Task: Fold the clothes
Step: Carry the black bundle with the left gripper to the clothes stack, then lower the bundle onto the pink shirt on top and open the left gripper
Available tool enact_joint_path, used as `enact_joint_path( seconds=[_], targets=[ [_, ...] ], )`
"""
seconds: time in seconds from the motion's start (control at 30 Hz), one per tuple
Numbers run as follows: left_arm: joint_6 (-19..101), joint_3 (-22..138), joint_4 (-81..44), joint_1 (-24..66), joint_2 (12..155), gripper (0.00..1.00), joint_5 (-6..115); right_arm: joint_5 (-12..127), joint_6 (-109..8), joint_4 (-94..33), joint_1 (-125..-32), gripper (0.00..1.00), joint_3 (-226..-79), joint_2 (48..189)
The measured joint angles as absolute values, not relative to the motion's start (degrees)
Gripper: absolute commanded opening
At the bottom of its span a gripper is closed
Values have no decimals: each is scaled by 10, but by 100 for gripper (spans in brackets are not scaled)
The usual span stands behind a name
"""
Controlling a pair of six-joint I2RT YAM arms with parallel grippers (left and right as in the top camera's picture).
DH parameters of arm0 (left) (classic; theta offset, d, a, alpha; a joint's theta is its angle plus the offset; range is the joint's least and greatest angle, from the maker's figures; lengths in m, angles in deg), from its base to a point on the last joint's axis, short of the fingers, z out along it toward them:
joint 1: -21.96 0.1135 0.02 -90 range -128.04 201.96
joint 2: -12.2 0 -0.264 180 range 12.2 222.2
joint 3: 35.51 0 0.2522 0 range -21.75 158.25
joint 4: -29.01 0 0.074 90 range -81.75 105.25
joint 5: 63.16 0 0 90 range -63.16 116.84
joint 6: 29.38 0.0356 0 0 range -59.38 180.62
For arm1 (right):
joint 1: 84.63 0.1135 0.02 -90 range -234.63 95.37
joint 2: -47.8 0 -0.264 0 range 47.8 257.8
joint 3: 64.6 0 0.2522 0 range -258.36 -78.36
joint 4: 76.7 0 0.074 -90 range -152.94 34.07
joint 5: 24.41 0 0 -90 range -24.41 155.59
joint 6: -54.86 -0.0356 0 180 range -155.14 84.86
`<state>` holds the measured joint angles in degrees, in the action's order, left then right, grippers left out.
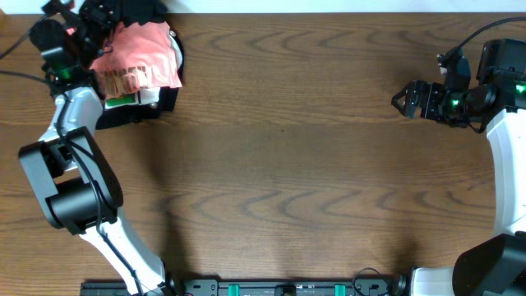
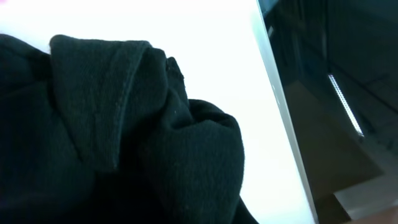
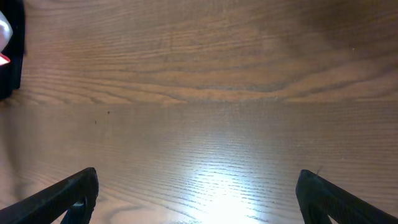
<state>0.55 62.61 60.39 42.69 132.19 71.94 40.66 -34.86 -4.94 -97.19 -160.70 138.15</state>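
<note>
1. Brown wood-grain table [image 1: 288,164] fills pretty much the whole overhead view.
2. Clothes pile [image 1: 136,70] sits in its far-left corner: black garment [image 1: 162,100] held up in the left gripper, pink shirt [image 1: 136,53] below.

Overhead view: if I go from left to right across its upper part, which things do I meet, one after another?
left wrist → pink shirt → bare table → right gripper → right arm
</note>
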Motion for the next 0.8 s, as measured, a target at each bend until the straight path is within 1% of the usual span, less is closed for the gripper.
enact_joint_path(
  seconds=[0.17,0.3,0.43,0.63,0.73,0.8],
  targets=[
    [24,626,579,463,1322,6,721,406,-349,-55,-972,99,-1607,1381],
    [40,626,520,489,1322,6,721,405,-348,-66,-972,99,-1607,1381],
    [66,627,458,495,1322,6,721,405,-348,-74,-972,99,-1607,1381],
    [71,627,442,492,1322,8,741,405,-348,-83,-971,99,-1607,1381],
    [43,627,441,493,1322,17,760,404,-349,-89,-971,99,-1607,1381],
    [7,627,441,495,1322,26,769,402,-349,-93,-971,99,-1607,1381]
  ],
)
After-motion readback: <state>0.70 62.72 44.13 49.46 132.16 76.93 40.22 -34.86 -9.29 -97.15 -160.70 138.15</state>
